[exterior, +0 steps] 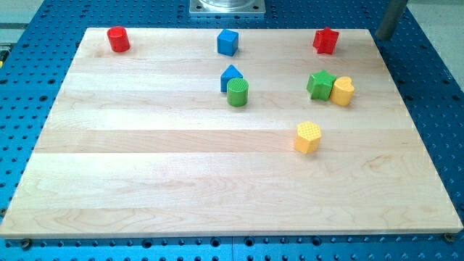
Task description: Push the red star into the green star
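No text, label, brand, number or sign can be read anywhere in the camera view. The pale wooden board (217, 174) filling the middle of the frame carries only its grain, the blue perforated metal table (43, 246) around it shows only rows of holes, and the small coloured blocks in the upper half have plain faces with nothing written on them.

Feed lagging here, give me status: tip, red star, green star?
My tip off-board, right of red star. Green star directly below it, touching yellow block. Gap between stars clear.
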Robot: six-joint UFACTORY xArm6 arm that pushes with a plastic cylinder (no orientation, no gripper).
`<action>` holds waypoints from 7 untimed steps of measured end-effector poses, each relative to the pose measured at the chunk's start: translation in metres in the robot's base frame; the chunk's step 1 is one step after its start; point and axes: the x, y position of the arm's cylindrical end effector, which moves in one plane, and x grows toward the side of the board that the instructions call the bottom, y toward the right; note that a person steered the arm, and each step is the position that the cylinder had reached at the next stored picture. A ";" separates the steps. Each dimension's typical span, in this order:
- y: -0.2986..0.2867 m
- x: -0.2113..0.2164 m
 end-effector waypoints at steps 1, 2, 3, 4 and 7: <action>0.001 0.002; -0.002 0.006; -0.034 0.018; -0.065 0.024; -0.066 0.025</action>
